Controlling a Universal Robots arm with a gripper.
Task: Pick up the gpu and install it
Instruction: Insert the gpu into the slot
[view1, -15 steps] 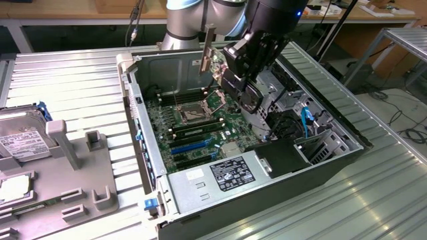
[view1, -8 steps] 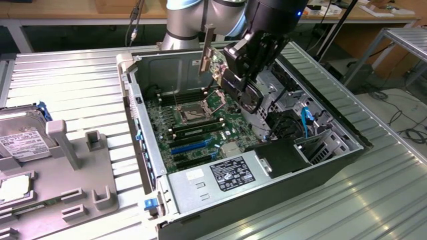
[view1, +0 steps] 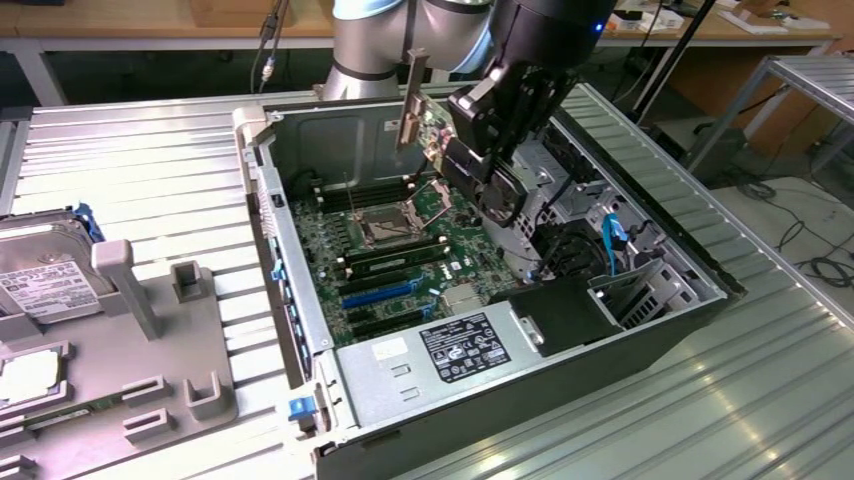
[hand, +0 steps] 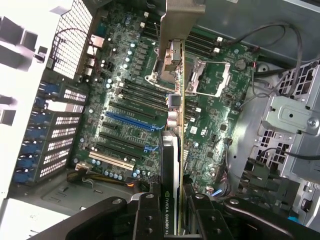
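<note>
The gpu (view1: 430, 133) hangs on edge above the open computer case (view1: 300, 330), with its silver bracket strip (view1: 411, 100) pointing up. My gripper (view1: 461, 150) is shut on it. In the wrist view the gpu (hand: 170, 155) appears edge-on, its bracket (hand: 182, 20) at the far end. My gripper (hand: 172, 217) clamps the card's near end between its black fingers (hand: 145, 215). The card hovers over the motherboard (hand: 125, 90), above the CPU socket (hand: 210, 77) and the expansion slots, including a blue slot (hand: 130, 120). It touches no slot.
A silver hard drive (view1: 47, 275) lies on a grey fixture tray (view1: 147, 340) at the exterior view's left. Inside the case sit the power supply (view1: 454, 345), a drive cage (view1: 641, 290) with blue cables, and memory sticks (view1: 387, 262). The case walls ring the motherboard.
</note>
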